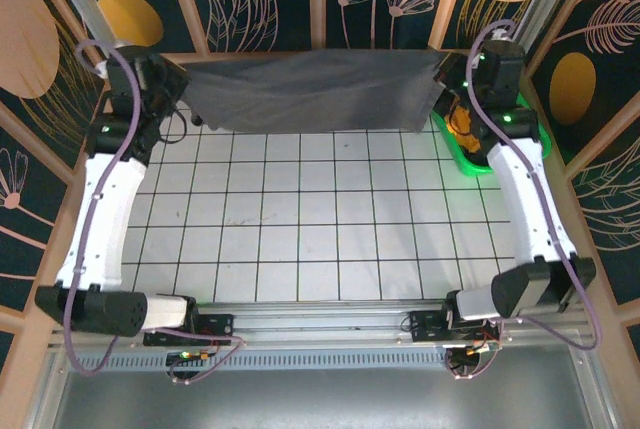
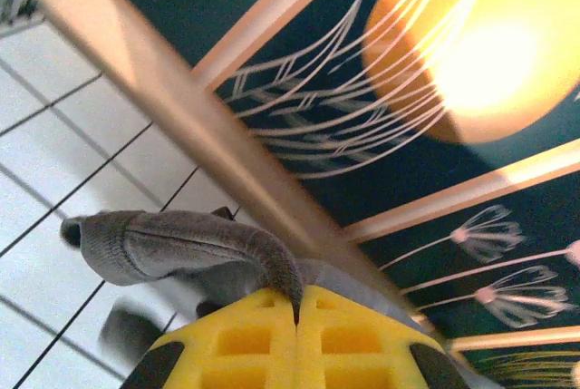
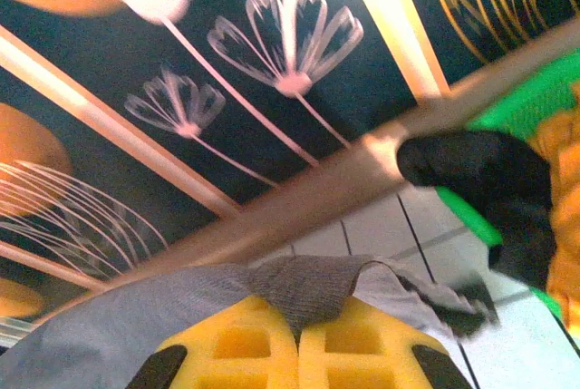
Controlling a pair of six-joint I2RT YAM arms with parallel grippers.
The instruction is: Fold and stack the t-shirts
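Charcoal t-shirt (image 1: 310, 89) hangs stretched like a sheet over the far edge of the tabletop (image 1: 300, 229). Left fingers (image 2: 276, 321) are clenched on one corner and right fingers (image 3: 317, 339) on the other, with cloth bunched at both seams. Mustard t-shirt (image 1: 462, 127) lies in the green tray (image 1: 500, 164). Step, as judged: spreading, before the first fold. Next move calls for an even descent with both arms, cloth taut, to lay it flat.

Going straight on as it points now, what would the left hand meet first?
Probably the wooden rail behind the table, just beyond the grey t-shirt that the left hand pinches; depth is unclear.
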